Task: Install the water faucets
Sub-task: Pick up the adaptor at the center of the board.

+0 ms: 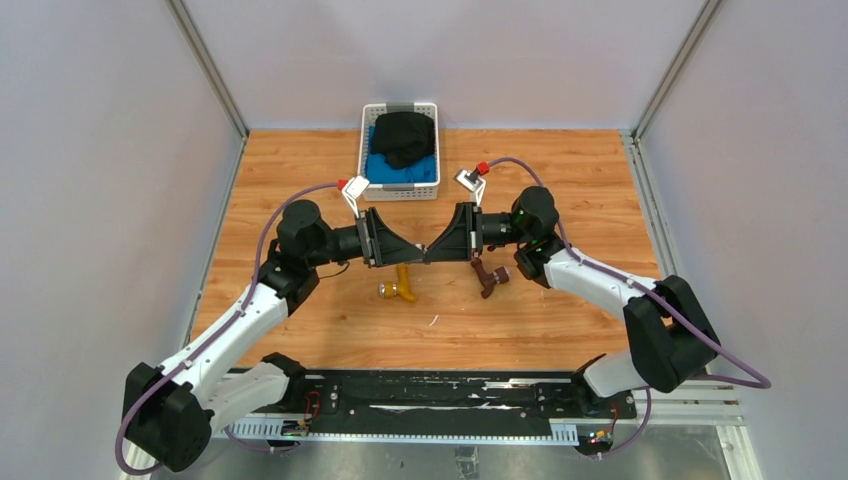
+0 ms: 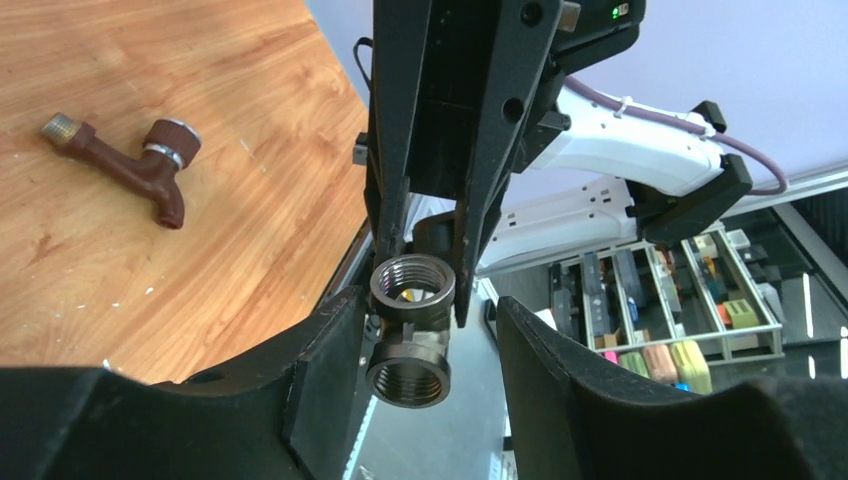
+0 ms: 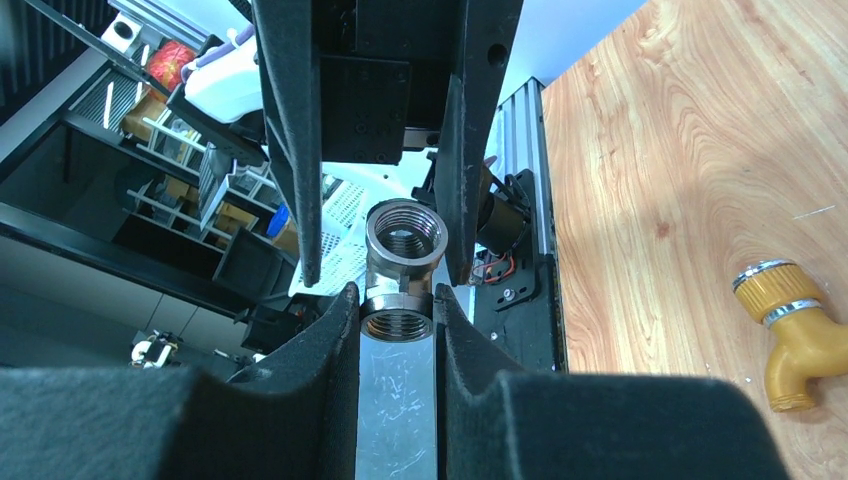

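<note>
The brass-yellow faucet (image 1: 400, 286) is laid on the counter (image 1: 560, 180) at 7 o'clock of the meeting claws. The reddish-brown faucet (image 1: 488, 275) is laid at 4 o'clock of them. Neither faucet is touched. A grey threaded fitting (image 3: 403, 237) is held clear of the counter, clamped tight in the right claw (image 3: 397, 296). The left claw (image 2: 428, 306) is set around the same fitting, partly spread, with a gap seen on one side. A white basket (image 1: 365, 150) of dark and blue cloth is placed at 12 o'clock.
</note>
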Robot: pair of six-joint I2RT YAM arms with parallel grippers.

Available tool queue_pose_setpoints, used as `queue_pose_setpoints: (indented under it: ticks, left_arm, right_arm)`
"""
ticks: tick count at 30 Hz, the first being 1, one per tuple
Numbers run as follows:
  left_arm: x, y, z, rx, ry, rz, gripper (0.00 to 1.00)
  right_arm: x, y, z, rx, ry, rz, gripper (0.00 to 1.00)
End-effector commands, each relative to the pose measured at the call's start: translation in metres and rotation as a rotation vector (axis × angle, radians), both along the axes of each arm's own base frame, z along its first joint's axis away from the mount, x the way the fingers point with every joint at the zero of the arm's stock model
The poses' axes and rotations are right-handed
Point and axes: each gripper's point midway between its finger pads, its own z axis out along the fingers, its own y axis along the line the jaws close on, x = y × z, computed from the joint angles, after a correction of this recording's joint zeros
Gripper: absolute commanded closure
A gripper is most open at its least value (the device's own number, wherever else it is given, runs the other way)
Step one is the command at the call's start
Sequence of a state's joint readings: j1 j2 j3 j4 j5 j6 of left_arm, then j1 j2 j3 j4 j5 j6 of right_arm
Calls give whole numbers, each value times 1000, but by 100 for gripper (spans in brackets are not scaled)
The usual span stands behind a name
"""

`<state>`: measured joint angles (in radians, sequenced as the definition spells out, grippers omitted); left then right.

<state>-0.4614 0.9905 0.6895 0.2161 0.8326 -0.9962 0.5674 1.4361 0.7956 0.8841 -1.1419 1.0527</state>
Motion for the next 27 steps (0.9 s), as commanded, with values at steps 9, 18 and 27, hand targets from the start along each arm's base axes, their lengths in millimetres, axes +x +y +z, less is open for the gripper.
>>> queue_pose_setpoints:
  ticks: [9, 18, 27]
  left_arm:
    - [-2, -2, 14, -41, -44, -11, 66]
    - [-7, 0, 14, -44, -53, -20, 64]
    - [-12, 0, 15, -45, -59, -44, 64]
  right_arm:
    - [-7, 1, 6, 11, -46, 35, 100]
    - [-4, 2, 5, 8, -40, 32, 100]
    - [-4, 3, 4, 8, -26, 27, 100]
